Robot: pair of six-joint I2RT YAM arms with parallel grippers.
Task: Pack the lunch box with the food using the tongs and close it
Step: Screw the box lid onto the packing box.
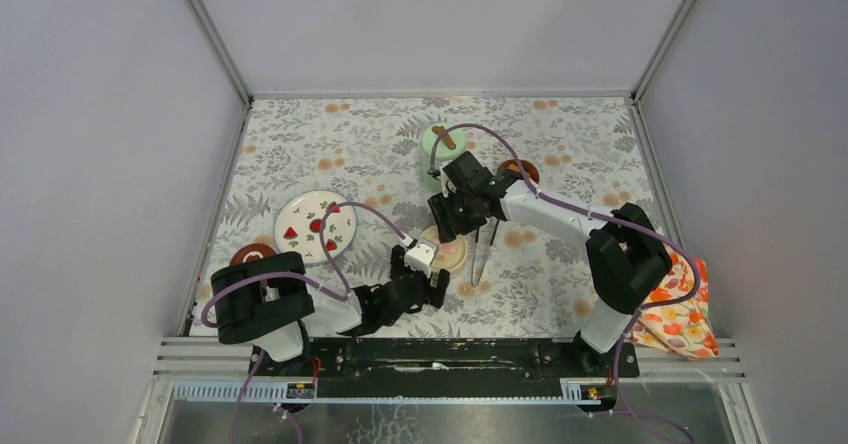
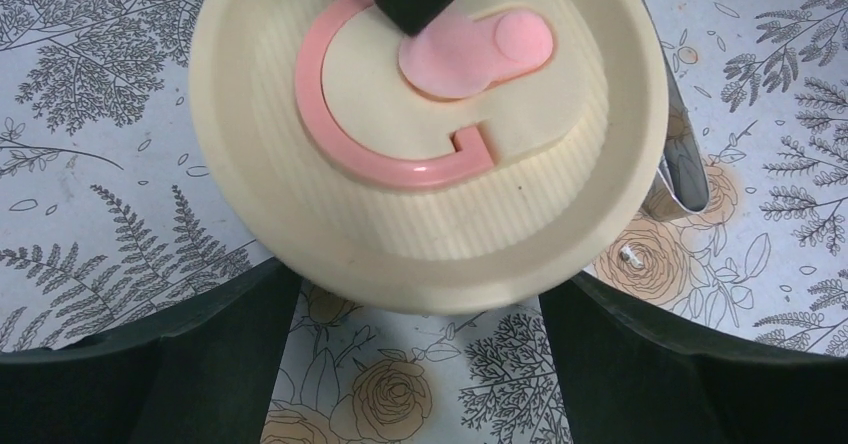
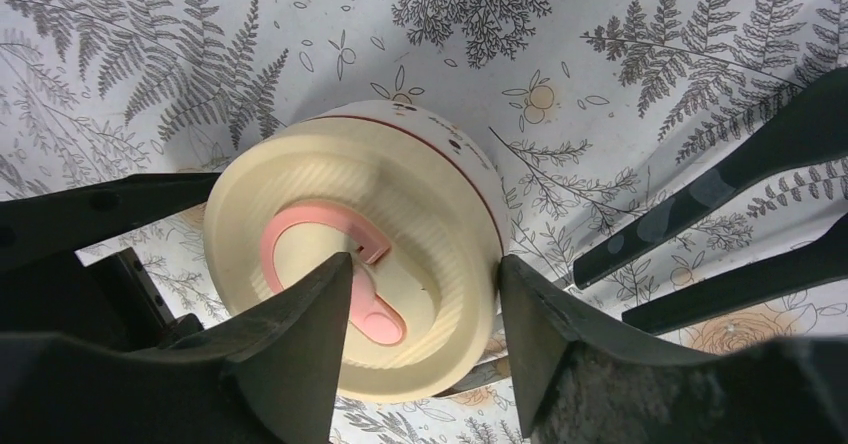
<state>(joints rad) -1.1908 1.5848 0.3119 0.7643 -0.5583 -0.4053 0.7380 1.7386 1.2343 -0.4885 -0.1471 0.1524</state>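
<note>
Cream lid (image 2: pixel 300 214) with the pink tab (image 2: pixel 480 54) is what we're dealing with right now. It sits on its little bowl (image 3: pixel 470 154) in the middle of the floral cloth (image 1: pixel 300 144), just ahead of both arms.

The right pincer (image 3: pixel 425 274) reaches in from above with its jaws about half open. One finger lies across the lid's top by the tab and the other sits outside the rim. It looks like it touches the edge, but we can't tell if it's actually pinching.

The left pincer (image 2: pixel 415 299) is spread wide with nothing in it, and the bowl is right at its fingertips.

Our read is that this is the lid step for that bowl. Whether the lid is coming off or getting pressed home, we honestly can't say, and we can't spot any food from these angles.

Tips for doing it well:
- Bring the left pincer in low and clamp the bowl's wall, so it doesn't skate on the cloth.
- Then let the right pincer squeeze the rim squarely. A grip that far off-centre will probably tip the lid, so we'd go slow and straight along the bowl's axis.
- Watch the tongs (image 1: pixel 480 254), lying just to the right of the bowl and easy to knock.

The green jar (image 1: pixel 441 144) stands behind, and the plate (image 1: pixel 300 209) is off to the left.
</note>
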